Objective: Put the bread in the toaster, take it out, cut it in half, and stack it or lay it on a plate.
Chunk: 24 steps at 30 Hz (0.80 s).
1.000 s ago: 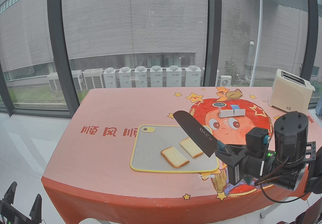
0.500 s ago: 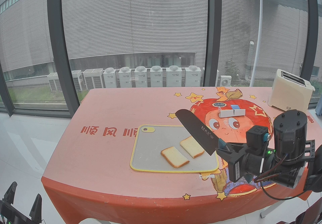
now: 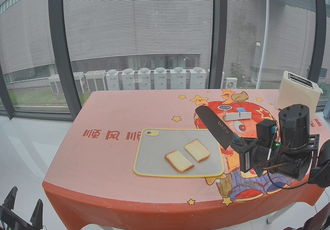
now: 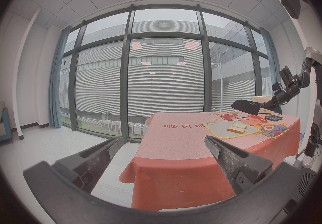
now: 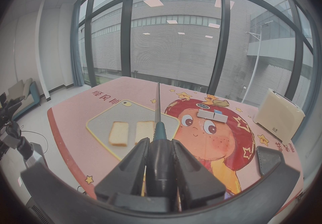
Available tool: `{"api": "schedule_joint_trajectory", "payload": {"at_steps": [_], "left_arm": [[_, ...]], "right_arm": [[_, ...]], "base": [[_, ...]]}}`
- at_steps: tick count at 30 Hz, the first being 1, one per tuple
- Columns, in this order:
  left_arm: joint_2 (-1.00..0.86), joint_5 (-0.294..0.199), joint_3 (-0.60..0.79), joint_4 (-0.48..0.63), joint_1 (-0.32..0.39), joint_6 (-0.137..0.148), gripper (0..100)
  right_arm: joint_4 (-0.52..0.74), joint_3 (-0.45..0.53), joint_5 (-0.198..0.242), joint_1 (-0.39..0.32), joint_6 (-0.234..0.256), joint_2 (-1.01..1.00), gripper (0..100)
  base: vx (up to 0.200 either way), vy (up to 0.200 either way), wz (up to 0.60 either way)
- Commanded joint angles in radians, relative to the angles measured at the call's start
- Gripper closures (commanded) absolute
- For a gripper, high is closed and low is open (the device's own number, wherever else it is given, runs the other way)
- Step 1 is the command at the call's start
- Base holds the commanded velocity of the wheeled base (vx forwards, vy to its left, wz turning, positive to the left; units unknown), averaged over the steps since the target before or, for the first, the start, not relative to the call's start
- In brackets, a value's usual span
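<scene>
Bread: it lies in two pieces, the left piece [image 3: 179, 161] and the right piece [image 3: 197, 150], flat and side by side on the cutting board [image 3: 151, 151], with a narrow gap between them. I judge the cut is done.
Knife: the knife [image 3: 215, 126] is in the air to the right of the board, with its blade pointing to the far left and apart from both pieces. It probably stands off to the side so that the bread is free for picking up.
Right gripper: the right gripper [image 3: 238, 143] is closed tightly around the knife handle, low over the picture on the table [image 3: 120, 113].
Left gripper: the left gripper [image 4: 164, 149] has its fingers wide apart and holds nothing. It waits low at the near left, off the table.
Toaster: the toaster [image 3: 297, 93] stands at the far right corner, well apart from the board.
Small white block: the small white block [image 3: 238, 115] sits beyond the knife. It is maybe a rest for the blade, but I am not sure.
Hidden: most of the handle is covered by the fingers. The inside of the toaster slots cannot be seen.
Hard to make out: a dark flat thing [image 5: 268, 159] lies on the near right of the table. I cannot tell what it is.
</scene>
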Motion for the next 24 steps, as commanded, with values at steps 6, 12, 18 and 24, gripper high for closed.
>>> {"api": "schedule_joint_trajectory", "payload": {"at_steps": [6, 12, 18, 24], "left_arm": [[0.004, 0.000, 0.018, 0.000, 0.000, 0.000, 0], [0.004, 0.000, 0.018, 0.000, 0.000, 0.000, 0], [0.004, 0.000, 0.018, 0.000, 0.000, 0.000, 0], [0.004, 0.000, 0.018, 0.000, 0.000, 0.000, 0]], "right_arm": [[-0.108, -0.004, -0.005, -0.074, -0.006, 0.091, 100], [-0.145, -0.009, -0.008, -0.111, -0.007, 0.122, 100], [-0.144, -0.029, -0.010, -0.141, -0.007, 0.123, 100], [-0.139, -0.052, -0.011, -0.187, -0.007, 0.143, 100]], "base": [[0.000, 0.000, 0.00], [0.000, 0.000, 0.00], [0.000, 0.000, 0.00], [0.000, 0.000, 0.00]]}}
